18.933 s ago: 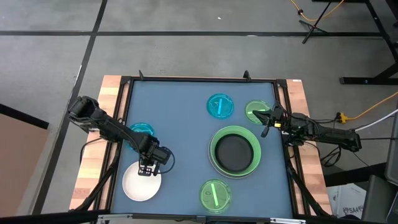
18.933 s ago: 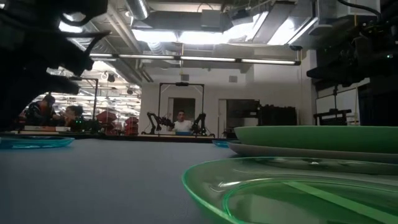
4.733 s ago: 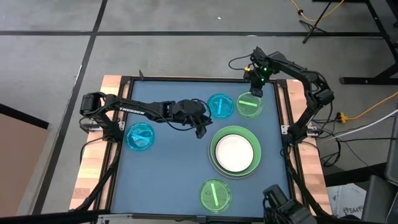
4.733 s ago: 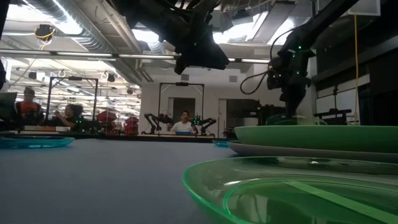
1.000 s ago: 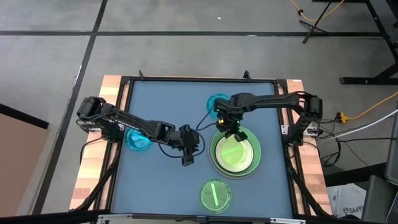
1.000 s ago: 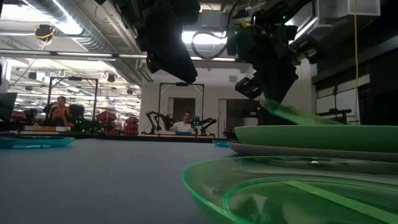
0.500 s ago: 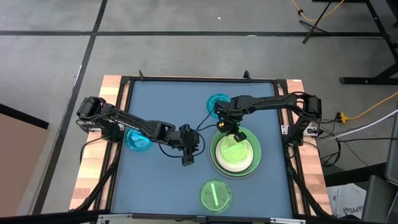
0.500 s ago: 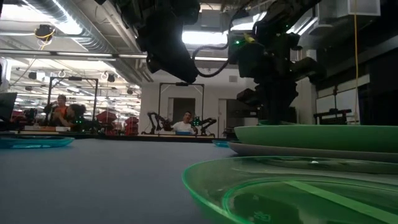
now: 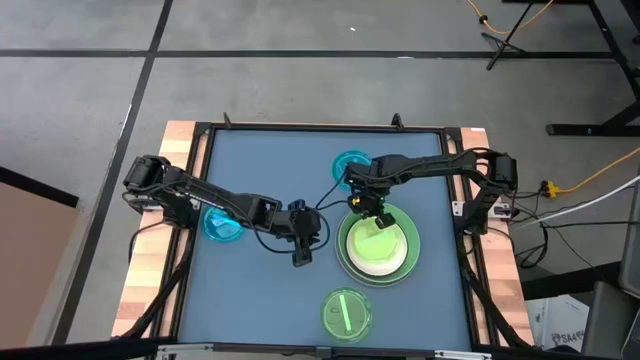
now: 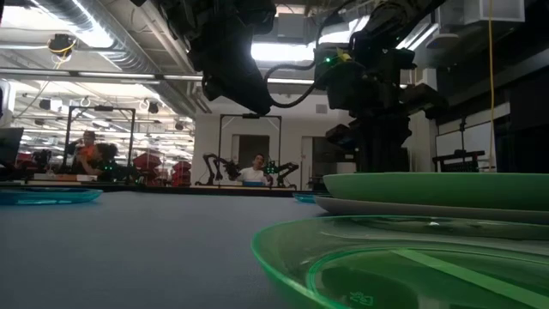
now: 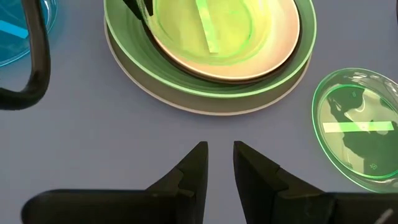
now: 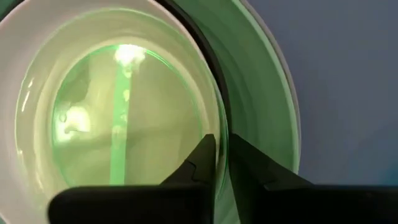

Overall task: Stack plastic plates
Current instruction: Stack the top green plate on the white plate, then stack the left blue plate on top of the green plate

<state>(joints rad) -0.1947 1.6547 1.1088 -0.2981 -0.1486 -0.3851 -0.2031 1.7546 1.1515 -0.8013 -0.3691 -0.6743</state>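
A stack sits right of the table's centre: a large grey plate (image 9: pixel 341 262), a light green plate (image 9: pixel 346 248), a black rim (image 11: pixel 273 73) and a white plate (image 9: pixel 392 262). A small translucent green plate (image 9: pixel 380 244) lies in the white one. My right gripper (image 9: pixel 364 211) is at the stack's far-left rim, shut on that small plate. My left gripper (image 9: pixel 299 253) hovers over bare table left of the stack, its fingers (image 11: pixel 198 163) a narrow gap apart and holding nothing. My right gripper pinches the small green plate's rim (image 12: pixel 218 132) between its two fingers, on the side toward the table's far left. The fingers come from above, pointing down. The plate lies flat in the white plate (image 12: pixel 37 37), no longer lifted.
Another small green plate (image 9: pixel 345 312) lies near the table's near edge. One blue plate (image 9: pixel 349 167) lies beyond the stack, and another (image 9: pixel 221 223) lies under the left arm. Raised black rails (image 9: pixel 198 180) frame the blue mat. People work in the room behind.
My right gripper has come down at the stack's far-left rim. The small green plate, tilted above the white plate a second ago, now lies flat in it.
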